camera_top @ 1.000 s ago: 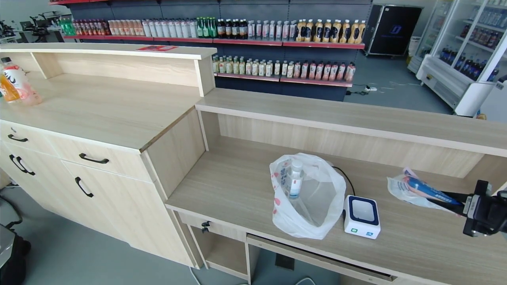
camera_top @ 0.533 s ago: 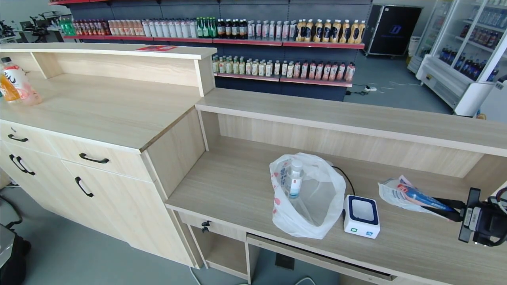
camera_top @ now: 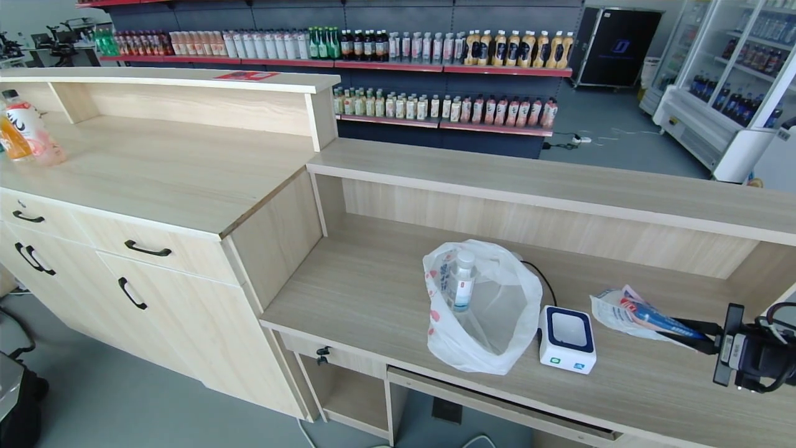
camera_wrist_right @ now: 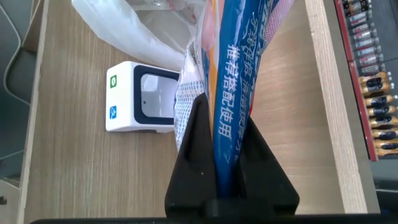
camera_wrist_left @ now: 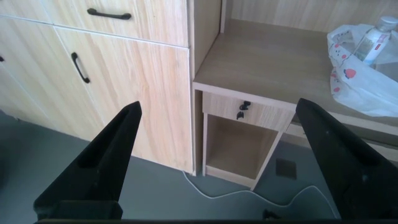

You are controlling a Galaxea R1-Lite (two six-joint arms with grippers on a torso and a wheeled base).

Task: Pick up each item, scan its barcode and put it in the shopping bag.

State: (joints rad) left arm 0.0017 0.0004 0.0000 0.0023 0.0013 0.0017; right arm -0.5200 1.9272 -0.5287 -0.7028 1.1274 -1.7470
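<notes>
My right gripper (camera_top: 684, 328) is shut on a blue and white snack packet (camera_top: 640, 314), held well above the lower counter to the right of the white barcode scanner (camera_top: 566, 339). In the right wrist view the packet (camera_wrist_right: 233, 74) stands clamped between the fingers (camera_wrist_right: 194, 134), with the scanner (camera_wrist_right: 142, 98) beyond it. A translucent shopping bag (camera_top: 491, 311) lies open left of the scanner, with a clear water bottle (camera_top: 461, 282) inside. My left gripper (camera_wrist_left: 217, 168) hangs open over the floor in front of the counter's cabinet.
The lower counter (camera_top: 373, 280) has a raised back ledge (camera_top: 547, 177). A taller counter (camera_top: 155, 168) stands to the left, with two drink bottles (camera_top: 25, 130) at its far left. A black cable (camera_top: 541, 277) runs from the scanner behind the bag.
My right gripper has carried the packet a little leftward and lower, closer to the scanner. Bag, bottle and scanner have stayed put.
</notes>
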